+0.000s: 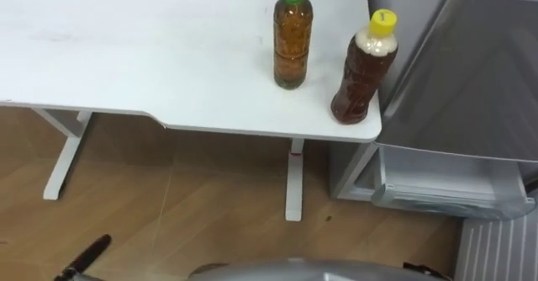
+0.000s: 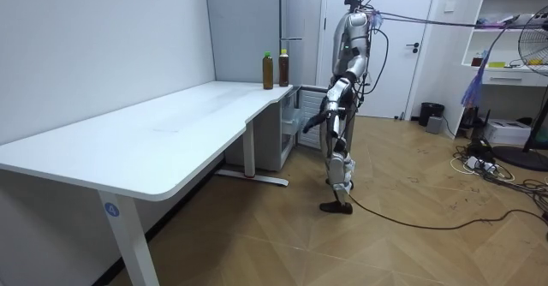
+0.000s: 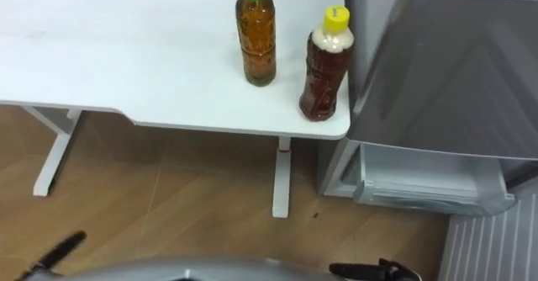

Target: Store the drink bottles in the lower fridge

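Plastic green-capped bottle (image 1: 292, 41) and yellow-capped bottle (image 1: 363, 71) look full, weighty, slick; grasp mid-body. The left hand (image 1: 87, 256) and right hand (image 3: 370, 271) are both open.

Two bottles are set upright on the counter (image 1: 126, 45), near its front right corner. The left bottle (image 1: 292, 41) is placed a little farther back from the front edge. The right bottle (image 1: 363, 71) is stood just beside it, close to the corner and the counter's right edge. The two are kept apart, not touching. The fridge (image 1: 479, 71) is found immediately right of the counter. Beneath its upper door, the lower compartment (image 1: 445, 193) is seen standing open, projecting over the floor (image 1: 168, 205). A counter leg (image 1: 293, 180) is planted on the floor below the bottles. In the room view, the robot is seen standing before the fridge, beside the counter's end.
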